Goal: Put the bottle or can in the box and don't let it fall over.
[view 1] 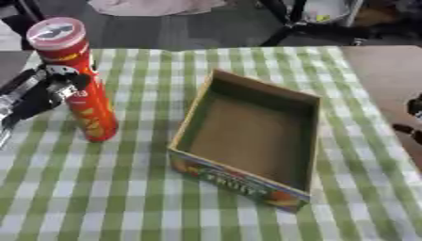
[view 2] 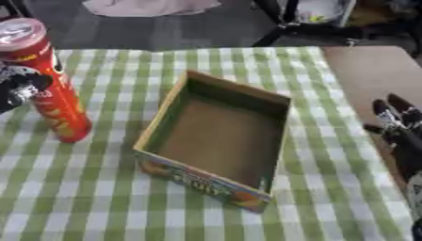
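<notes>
A tall red can [view 1: 92, 113] with a pale lid stands on the green checked cloth at the left, leaning slightly. My left hand [view 1: 45, 92] comes in from the left edge, and its fingers curl round the can at mid-height. An open cardboard box [view 1: 239, 181] with a printed front wall lies in the middle, to the can's right, with nothing inside. My right hand [view 2: 395, 122] rests open at the right edge, off the cloth, fingers pointing nearly level.
The checked cloth [view 1: 99, 197] covers most of the table, and a bare brown strip [view 2: 371, 70] runs along the right. Dark chair or stand legs [view 1: 288, 28] and a pale cloth on the floor lie beyond the far edge.
</notes>
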Controlling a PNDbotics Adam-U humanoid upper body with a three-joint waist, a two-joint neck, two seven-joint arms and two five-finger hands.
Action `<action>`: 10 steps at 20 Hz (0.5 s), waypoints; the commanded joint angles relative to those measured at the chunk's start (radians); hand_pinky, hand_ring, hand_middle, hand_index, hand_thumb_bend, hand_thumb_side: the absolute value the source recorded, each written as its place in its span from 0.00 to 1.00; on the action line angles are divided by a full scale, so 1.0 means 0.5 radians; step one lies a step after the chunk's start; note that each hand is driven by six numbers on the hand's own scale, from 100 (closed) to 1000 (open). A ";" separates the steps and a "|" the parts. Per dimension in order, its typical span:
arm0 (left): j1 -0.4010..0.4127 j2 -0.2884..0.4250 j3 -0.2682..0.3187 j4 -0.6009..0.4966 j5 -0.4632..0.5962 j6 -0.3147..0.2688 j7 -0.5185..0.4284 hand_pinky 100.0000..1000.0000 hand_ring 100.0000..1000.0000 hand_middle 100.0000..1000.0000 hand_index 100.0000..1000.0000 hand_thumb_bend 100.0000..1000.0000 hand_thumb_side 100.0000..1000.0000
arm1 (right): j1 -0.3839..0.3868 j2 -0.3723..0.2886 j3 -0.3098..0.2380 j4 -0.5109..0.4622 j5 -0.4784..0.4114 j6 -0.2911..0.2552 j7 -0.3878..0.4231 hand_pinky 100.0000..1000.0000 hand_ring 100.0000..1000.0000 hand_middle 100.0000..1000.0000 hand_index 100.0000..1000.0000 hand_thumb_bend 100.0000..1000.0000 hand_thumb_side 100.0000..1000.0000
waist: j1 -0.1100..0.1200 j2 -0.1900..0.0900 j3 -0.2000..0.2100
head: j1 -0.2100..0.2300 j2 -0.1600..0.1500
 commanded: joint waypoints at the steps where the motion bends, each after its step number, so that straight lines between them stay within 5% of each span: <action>1: -0.037 0.033 0.017 -0.010 0.031 -0.011 0.001 1.00 0.79 0.99 0.89 0.50 0.79 | -0.023 -0.034 -0.017 -0.020 0.007 0.005 -0.002 0.67 1.00 1.00 0.89 0.24 0.22 | 0.001 -0.027 -0.005 | -0.009 -0.013; 10: -0.048 0.017 0.021 0.018 0.051 -0.011 0.026 1.00 0.76 0.98 0.87 0.50 0.79 | -0.026 -0.023 -0.017 -0.021 0.003 0.012 0.001 0.67 1.00 1.00 0.89 0.24 0.23 | -0.002 -0.024 -0.005 | -0.019 -0.021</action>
